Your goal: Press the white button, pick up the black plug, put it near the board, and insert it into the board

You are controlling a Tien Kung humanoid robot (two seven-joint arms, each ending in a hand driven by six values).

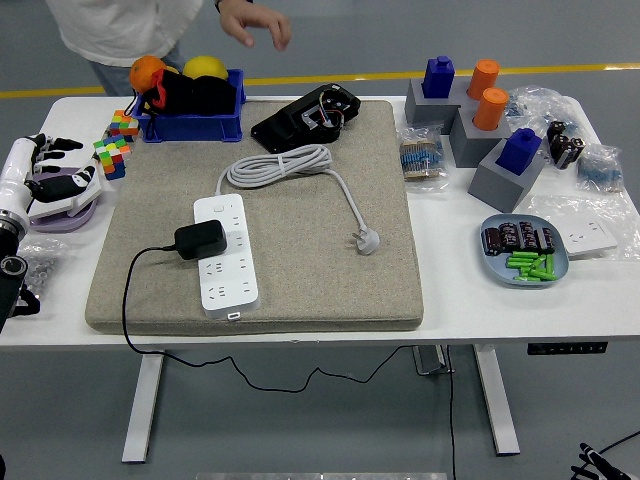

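The desk [300, 325] is topped in smooth white laminate on metal legs. It is covered at the middle by a beige mat [330, 280] of rough, felt-like cloth. The board [226, 252] is made of glossy white plastic, and the plug [200, 238] of matt black plastic. The bin [190, 125] is of shiny blue plastic. The left hand [40, 172] is shelled in smooth white plastic with black fingers [60, 145].
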